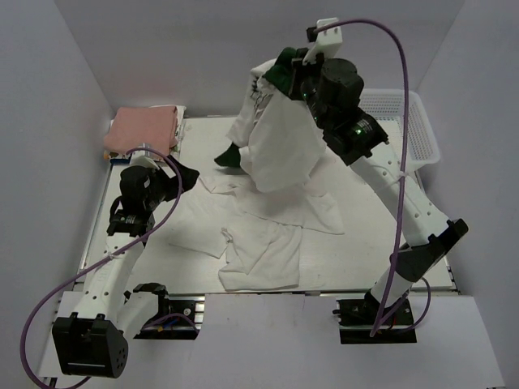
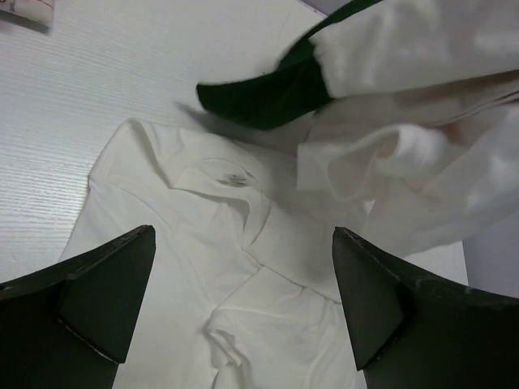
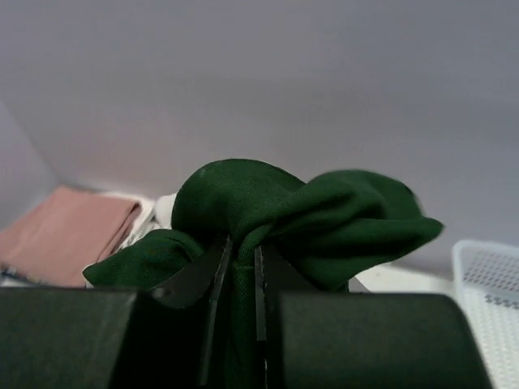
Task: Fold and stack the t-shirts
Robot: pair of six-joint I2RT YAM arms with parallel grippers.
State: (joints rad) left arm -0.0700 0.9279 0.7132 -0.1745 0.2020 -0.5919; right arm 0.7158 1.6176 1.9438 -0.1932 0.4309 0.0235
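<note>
Seen from overhead, the right gripper (image 1: 290, 71) hoists a green-and-white t-shirt (image 1: 280, 146) at upper centre. It hangs over the crumpled white t-shirts (image 1: 259, 243) on the table (image 1: 365, 219), in what looks like the pick-out step before any folding. In the left wrist view, the left gripper (image 2: 242, 271) hovers spread and empty above a flat shirt (image 2: 178, 227) at lower centre. In the right wrist view, that arm's jaws are pressed together on dark green cloth (image 3: 276, 203) mid-frame, and the likely next move is to lay this shirt flat on bare table.
</note>
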